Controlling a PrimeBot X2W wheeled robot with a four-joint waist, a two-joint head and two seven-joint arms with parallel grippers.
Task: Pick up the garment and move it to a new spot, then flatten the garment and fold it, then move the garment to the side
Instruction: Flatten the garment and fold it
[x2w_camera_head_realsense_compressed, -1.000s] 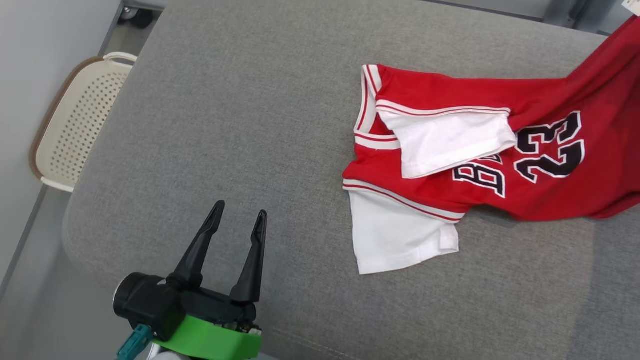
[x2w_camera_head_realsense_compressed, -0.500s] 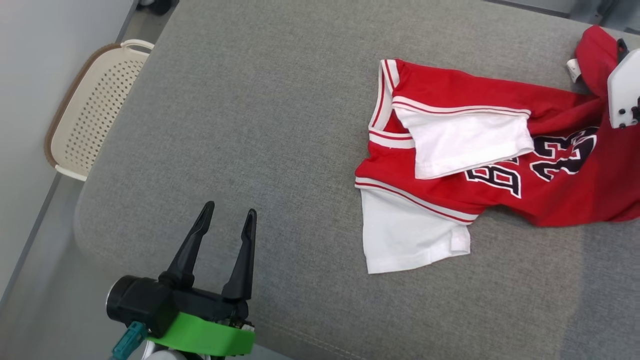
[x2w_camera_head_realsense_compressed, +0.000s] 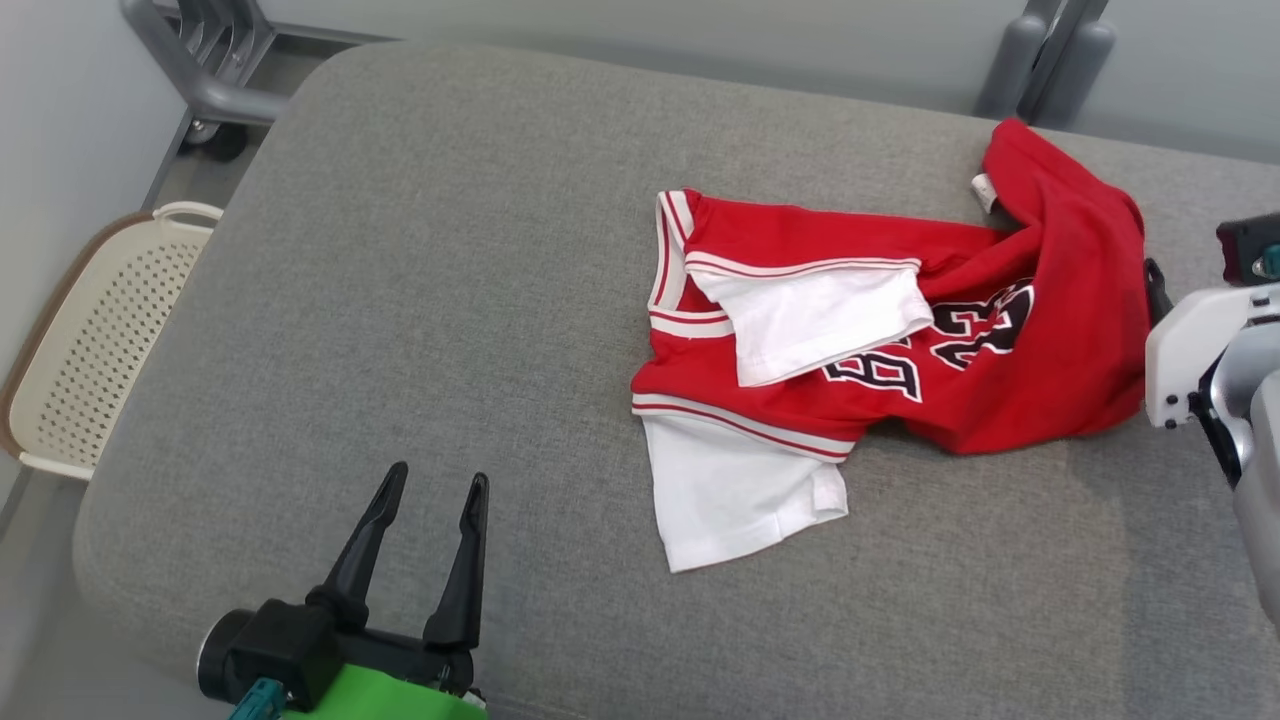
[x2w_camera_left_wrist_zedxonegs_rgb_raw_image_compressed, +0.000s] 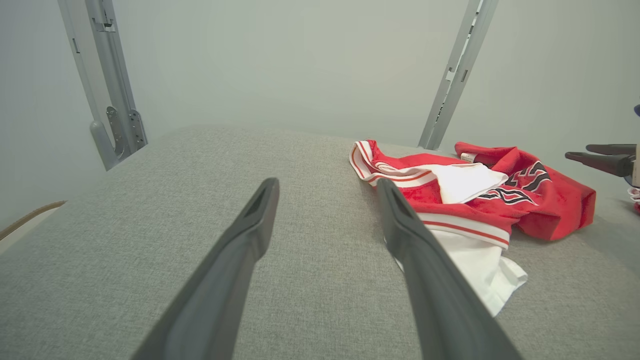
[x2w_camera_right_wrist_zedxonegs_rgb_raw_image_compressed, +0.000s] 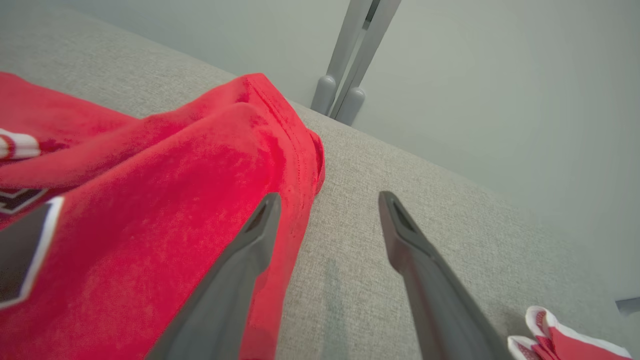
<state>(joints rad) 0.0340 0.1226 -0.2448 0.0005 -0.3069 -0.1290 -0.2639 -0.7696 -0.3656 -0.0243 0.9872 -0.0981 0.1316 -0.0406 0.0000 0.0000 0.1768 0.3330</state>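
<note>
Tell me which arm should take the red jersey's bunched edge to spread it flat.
Right. The right gripper has its open fingers right at the red jersey's bunched edge on the grey cushion. The left gripper, also open, hovers over bare cushion, apart from the white sleeve.

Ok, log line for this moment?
garment: crumpled on grey cushion | left gripper: open, apart from it | right gripper: open beside its red edge

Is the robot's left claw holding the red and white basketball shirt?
No, the left gripper is open over the grey fabric cushion, apart from the red and white basketball shirt.
</note>
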